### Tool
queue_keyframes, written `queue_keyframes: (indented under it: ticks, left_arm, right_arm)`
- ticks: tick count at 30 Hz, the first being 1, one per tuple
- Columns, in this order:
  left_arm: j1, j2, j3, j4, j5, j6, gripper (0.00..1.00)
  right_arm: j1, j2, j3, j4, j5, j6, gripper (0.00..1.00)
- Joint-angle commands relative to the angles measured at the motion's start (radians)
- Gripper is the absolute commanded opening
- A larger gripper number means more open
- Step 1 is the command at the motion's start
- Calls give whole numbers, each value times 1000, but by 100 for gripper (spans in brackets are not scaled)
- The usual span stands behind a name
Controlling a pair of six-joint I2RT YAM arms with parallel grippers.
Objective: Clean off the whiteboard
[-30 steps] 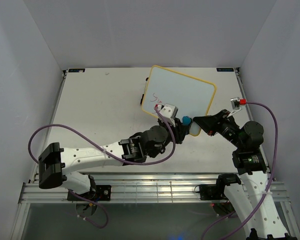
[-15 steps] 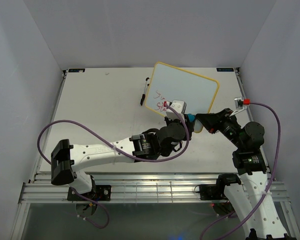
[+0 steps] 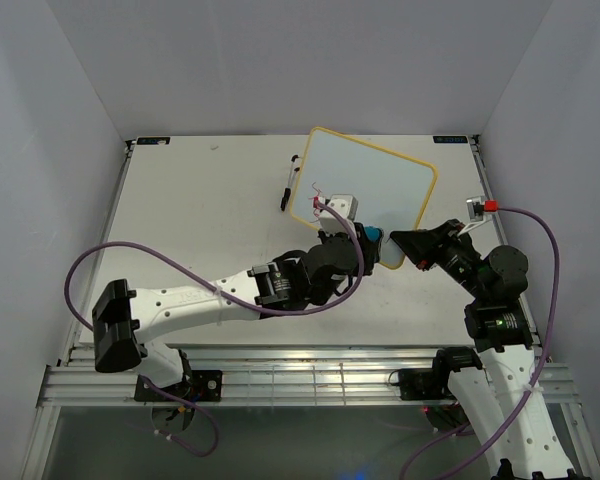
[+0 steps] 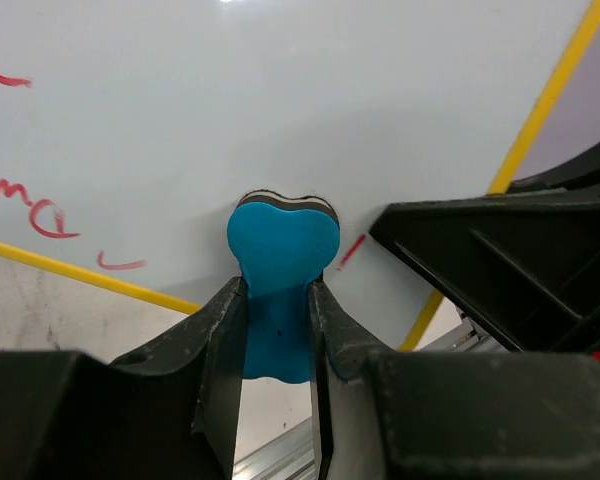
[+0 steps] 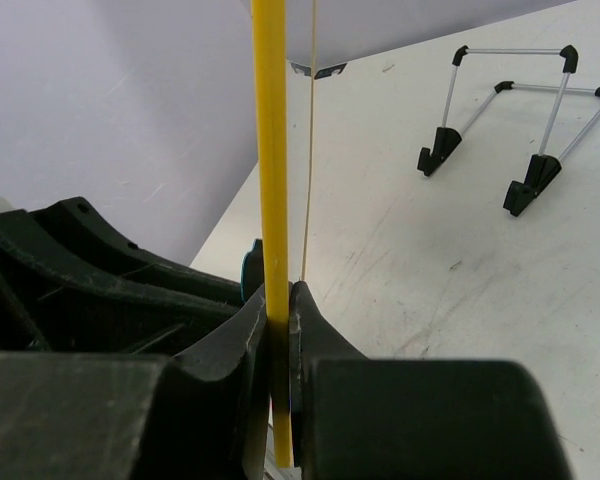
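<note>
The right claw [image 5: 278, 308] is clamped tight on the thin yellow frame of the small, rounded-corner whiteboard [image 3: 380, 175]. It grips close to the board's near right corner and props it at a tilt over the right half of the surface, toward the far edge. The left claw [image 4: 277, 300] is pinched shut on the blue bone-shaped eraser [image 4: 280, 235], whose head looks pressed against the white face right by that same near corner. Here's what has changed: over the last second the board was nudged a touch toward the far right and has since sat steady. The left arm has swung right and come back left, yet the eraser head has ended up close to where it was. From overhead only a scrap of red shows beside the wrist, where two lines showed half a second ago; wiped or just covered by the arm, I can't call it. The left wrist view helps: red handwriting [image 4: 25, 195] remains toward the board's left, and a short red stroke [image 4: 351, 250] sits just beside the eraser. So I'd judge the wiping barely begun, with leftward passes needed. A folding metal stand with black feet sits on the surface just off the board's left edge.
</note>
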Motion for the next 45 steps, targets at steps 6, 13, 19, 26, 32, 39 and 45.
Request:
queue_keyframes:
  ticks: [6, 13, 19, 26, 32, 39, 45]
  left_arm:
    - [125, -38, -107, -60, 2, 29, 0]
    - [105, -8, -84, 9, 143, 62, 0]
    - [36, 115, 83, -63, 253, 161, 0]
    - [33, 164, 192, -228, 359, 137, 0]
    - [33, 198, 254, -322, 422, 117, 0]
    - [33, 208, 258, -331, 474, 95, 0]
    - [33, 215, 248, -388, 447, 59, 0]
  right_arm:
    - [38, -56, 88, 258, -225, 115, 8]
    - [38, -51, 72, 261, -211, 106, 8]
    - [38, -48, 108, 181, -177, 34, 8]
    - [38, -48, 102, 169, -162, 17, 8]
    - [38, -31, 117, 181, -154, 17, 8]
    - [38, -27, 120, 189, -139, 11, 8]
    - [38, -24, 128, 201, -120, 14, 8]
